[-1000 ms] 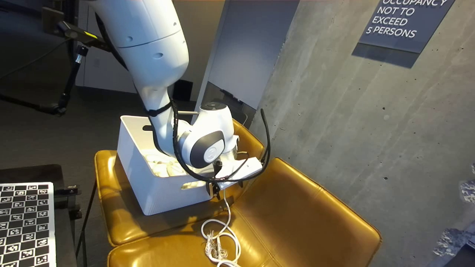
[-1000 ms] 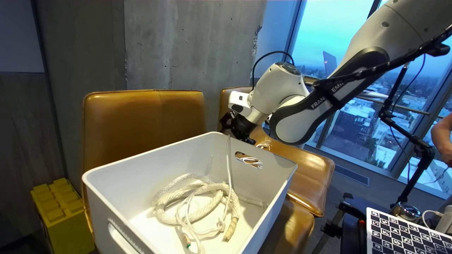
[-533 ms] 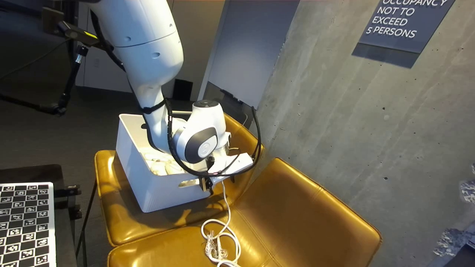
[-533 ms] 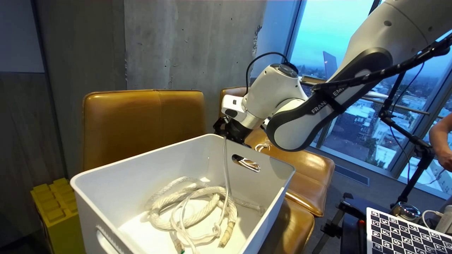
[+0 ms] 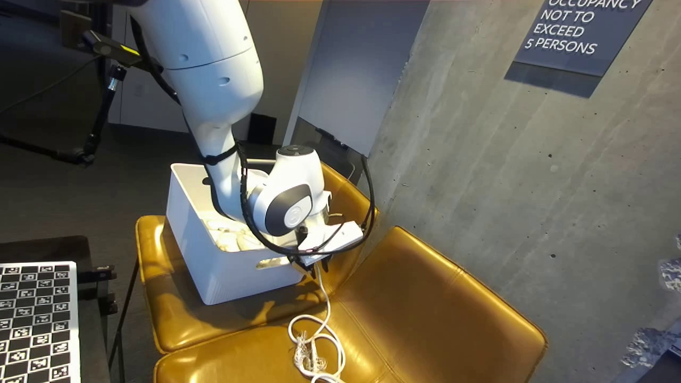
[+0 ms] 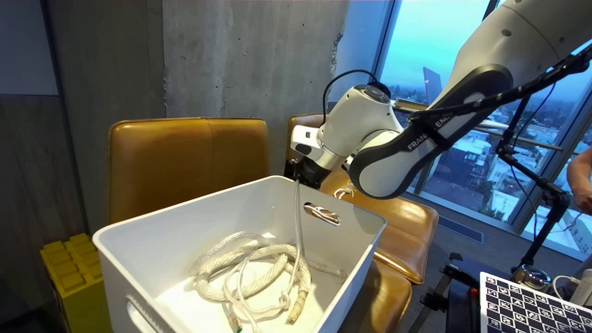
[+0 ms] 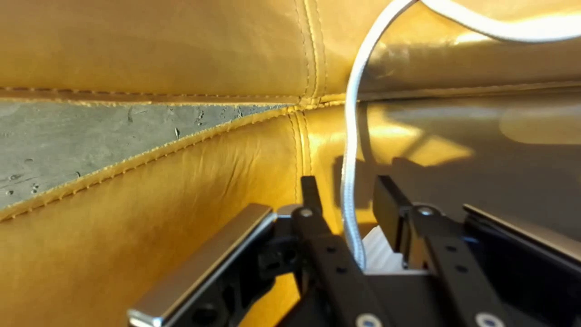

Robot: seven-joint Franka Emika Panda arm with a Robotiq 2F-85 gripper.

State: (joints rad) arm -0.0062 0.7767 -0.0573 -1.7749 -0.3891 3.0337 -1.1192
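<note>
My gripper [image 7: 347, 181] has its jaws partly apart, with a white cord [image 7: 349, 136] running down between them. Gaps show on both sides of the cord near the fingertips; lower down it passes close by the left finger [image 7: 311, 193], and contact there is unclear. In an exterior view the gripper [image 5: 313, 268] is beside the end wall of a white bin [image 5: 234, 279]. From there the cord [image 5: 325, 298] drops to loose loops with a frayed end [image 5: 308, 357] on a tan chair. In an exterior view the cord [image 6: 297, 217] also goes over the rim into the bin.
Inside the bin lies a thick coiled rope [image 6: 305, 277] with thinner cords. The bin stands on a tan leather chair [image 5: 175, 324], beside another chair [image 5: 425, 298]. A concrete wall [image 5: 505, 186] rises behind. A checkered board [image 5: 40, 319] and a yellow block [image 6: 83, 282] stand nearby.
The arm has shifted a little toward the bin, and the bin has slid slightly away from the gripper's side. In the last half second the jaws have drawn nearer together around the cord.
</note>
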